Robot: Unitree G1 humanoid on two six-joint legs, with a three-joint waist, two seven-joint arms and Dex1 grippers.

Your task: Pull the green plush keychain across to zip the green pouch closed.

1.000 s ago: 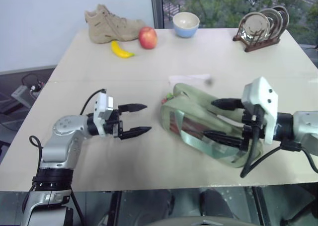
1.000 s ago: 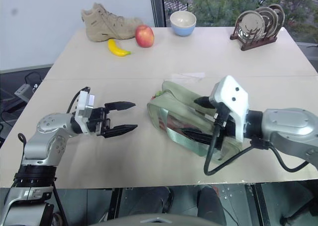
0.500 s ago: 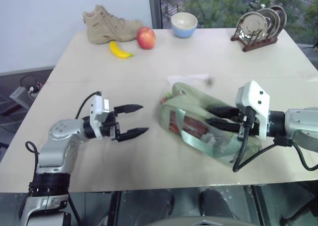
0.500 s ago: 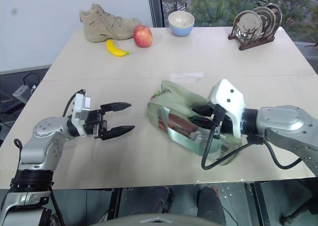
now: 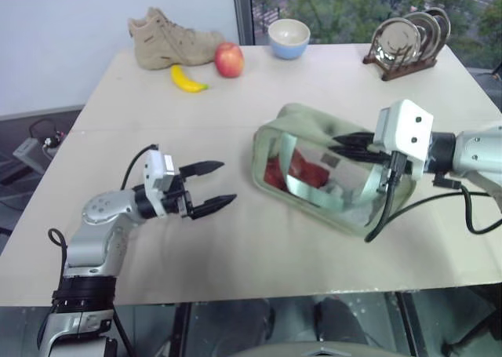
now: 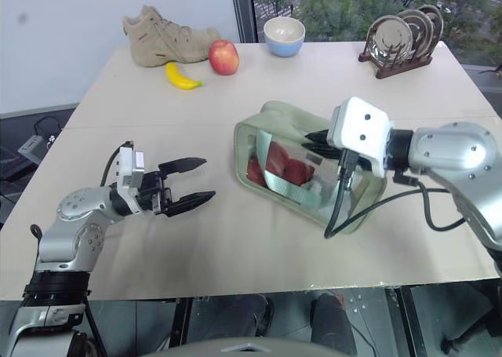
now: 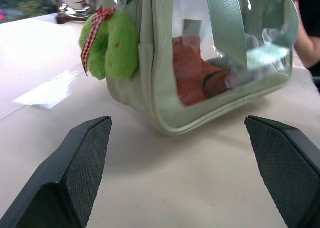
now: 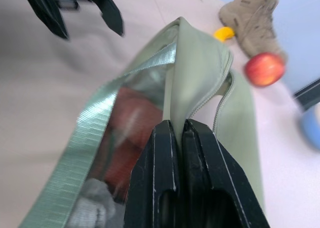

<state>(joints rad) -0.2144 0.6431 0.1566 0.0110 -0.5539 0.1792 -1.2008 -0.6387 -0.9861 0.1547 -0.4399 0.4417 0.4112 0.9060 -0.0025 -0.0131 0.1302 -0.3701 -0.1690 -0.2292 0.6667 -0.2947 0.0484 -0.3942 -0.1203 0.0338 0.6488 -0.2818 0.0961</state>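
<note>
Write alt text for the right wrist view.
The right gripper is pinched shut on the top edge of the green pouch, its zipper partly open. Beyond lie the open left gripper, a red apple and a tan boot.

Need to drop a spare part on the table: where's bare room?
Bare: the middle band between the banana and the green pouch, and the near edge ahead of the left gripper. Crowded: the far edge, with boot, apple, bowl and plate rack.

left gripper [image 5: 220, 186] hovers level with fingers spread wide; right gripper [image 5: 339, 147] is pinched tight, pointing left.
</note>
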